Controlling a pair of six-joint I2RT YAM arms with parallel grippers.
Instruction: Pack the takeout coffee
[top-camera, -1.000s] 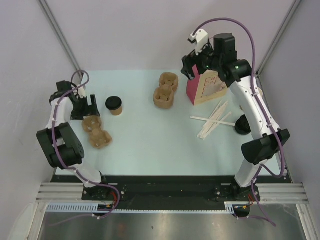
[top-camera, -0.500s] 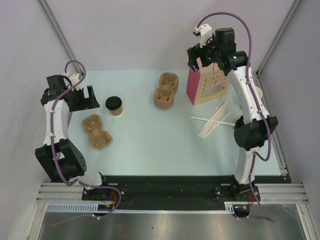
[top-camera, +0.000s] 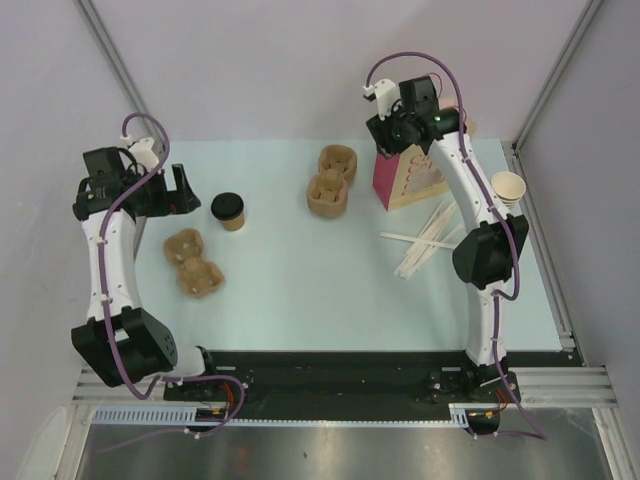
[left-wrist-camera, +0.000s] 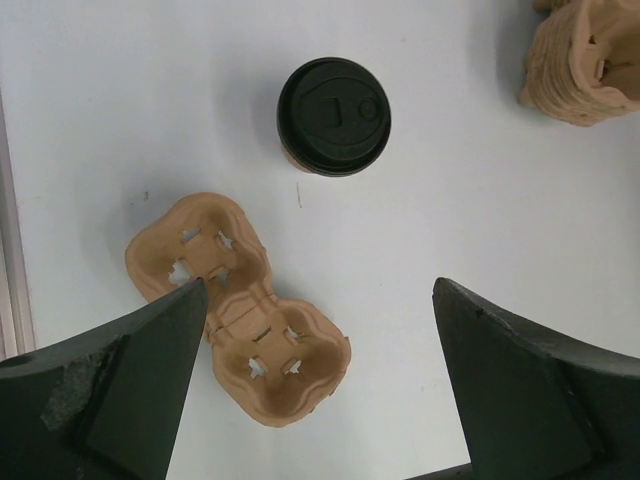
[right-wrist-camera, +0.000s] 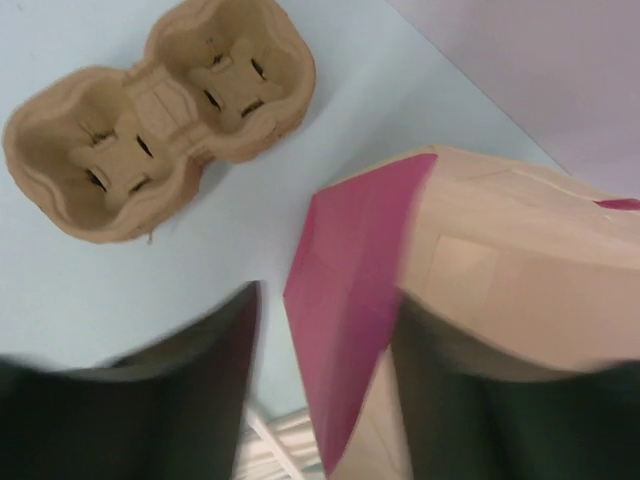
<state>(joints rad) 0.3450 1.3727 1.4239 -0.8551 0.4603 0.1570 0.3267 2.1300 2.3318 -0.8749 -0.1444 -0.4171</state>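
The takeout coffee, a small brown cup with a black lid, stands on the table's left half; it shows from above in the left wrist view. My left gripper hovers just left of it, open and holding nothing. The pink paper bag stands upright at the back right. My right gripper is at the bag's top left corner. Its blurred fingers straddle the bag's pink side panel, part closed, with a gap still showing beside the left finger.
A two-cup pulp carrier lies near the left arm. A stack of such carriers sits left of the bag. Wooden stirrers lie in front of the bag. Pale lidless cups stand at the right edge.
The right arm has come down to the bag's top left corner and its jaws have narrowed round the bag's edge. The left arm has drawn up and back, staying open.
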